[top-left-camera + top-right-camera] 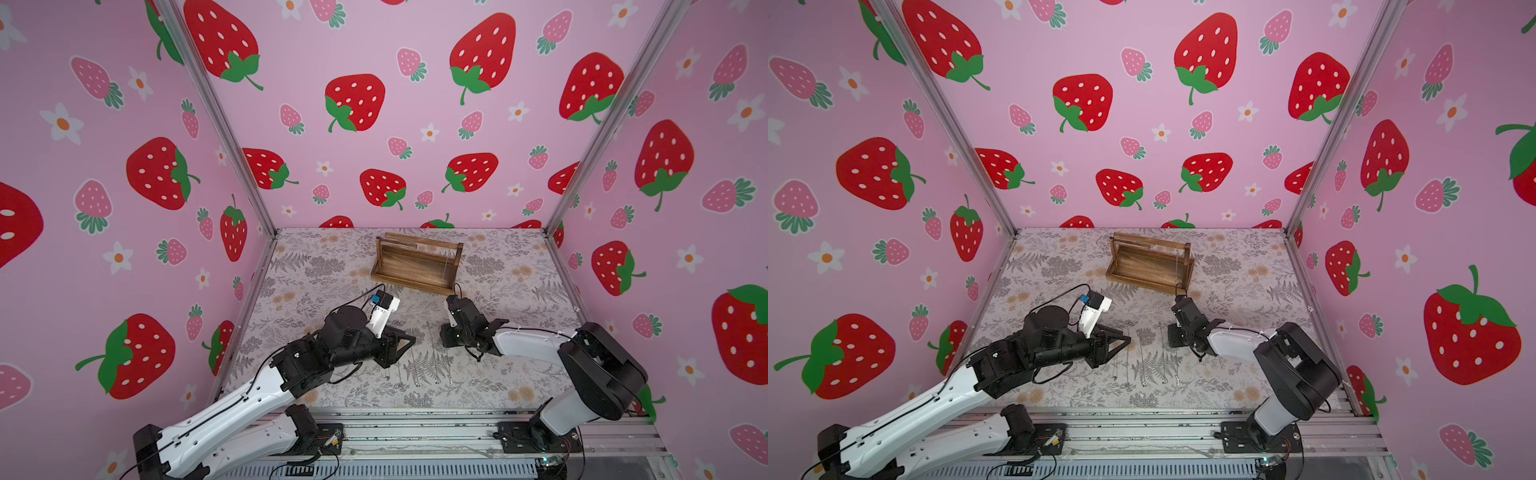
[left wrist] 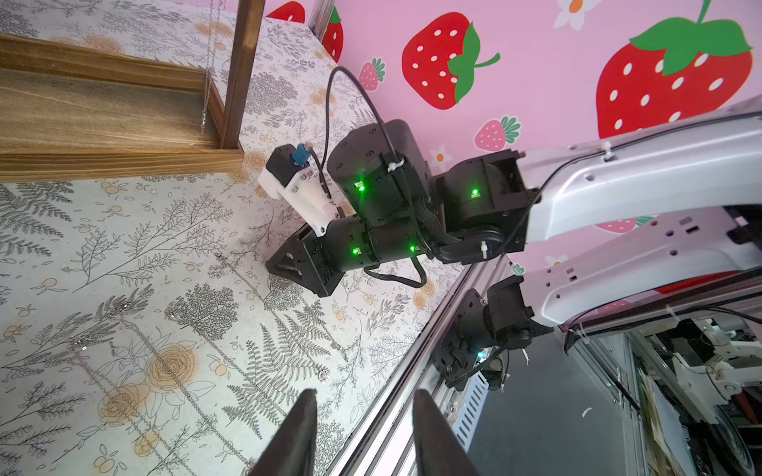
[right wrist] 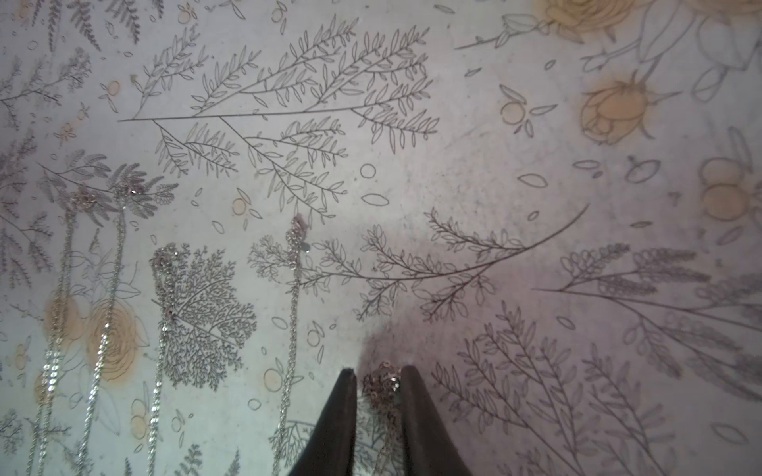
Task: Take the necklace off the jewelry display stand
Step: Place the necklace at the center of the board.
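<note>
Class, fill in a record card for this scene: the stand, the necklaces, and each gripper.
Stand: wooden jewelry display stand, upright at the table's far end
On stand: one chain hanging near an end post
On table: several necklaces laid side by side
Left gripper: open, empty
Right gripper: low over the table, fingers slightly parted around a bunched necklace; grip unclear

Just below centre in both top views, the jewelry display stand is brown stained wood, matt, with the grain showing. The necklace chains are fine silvery metal and glint. The table cover is a matt printed sheet; paper or cloth, I can't tell. The arm shells are smooth white plastic with a slight sheen.
</note>
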### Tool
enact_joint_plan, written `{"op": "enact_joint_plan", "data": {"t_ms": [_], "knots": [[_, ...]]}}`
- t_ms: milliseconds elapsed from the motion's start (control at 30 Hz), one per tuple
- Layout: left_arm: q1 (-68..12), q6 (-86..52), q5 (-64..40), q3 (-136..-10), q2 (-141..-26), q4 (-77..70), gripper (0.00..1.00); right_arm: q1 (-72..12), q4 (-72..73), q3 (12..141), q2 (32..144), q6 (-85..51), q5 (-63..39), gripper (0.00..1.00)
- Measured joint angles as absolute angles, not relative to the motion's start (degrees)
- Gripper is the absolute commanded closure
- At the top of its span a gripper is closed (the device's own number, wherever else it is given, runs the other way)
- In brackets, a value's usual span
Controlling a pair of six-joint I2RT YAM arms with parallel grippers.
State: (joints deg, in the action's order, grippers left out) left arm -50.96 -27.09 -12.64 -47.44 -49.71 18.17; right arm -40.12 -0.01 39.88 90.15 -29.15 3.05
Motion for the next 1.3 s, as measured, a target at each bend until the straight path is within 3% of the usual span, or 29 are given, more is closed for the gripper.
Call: {"op": "enact_joint_plan", "data": {"t_ms": [167, 400, 567, 1300], "knots": [[-50.96, -27.07, -12.64, -47.44, -49.84, 18.15, 0.60, -40.10, 0.05, 40.36, 90.78, -29.43, 3.11, 0.80], [-50.96, -27.05, -12.62, -47.44, -49.87, 18.13, 0.60, -40.12, 0.16, 41.43, 92.20, -30.46, 3.86, 0.92], [-50.96, -27.05, -12.62, -47.03, -49.43, 17.98, 0.60, -40.10, -0.08, 41.74, 92.42, -30.83, 4.14, 0.95], [-51.00, -27.05, -12.47, -44.69, -46.04, 17.96, 0.60, -40.10, -3.92, 44.36, 93.32, -30.87, 5.96, 0.95]]}}
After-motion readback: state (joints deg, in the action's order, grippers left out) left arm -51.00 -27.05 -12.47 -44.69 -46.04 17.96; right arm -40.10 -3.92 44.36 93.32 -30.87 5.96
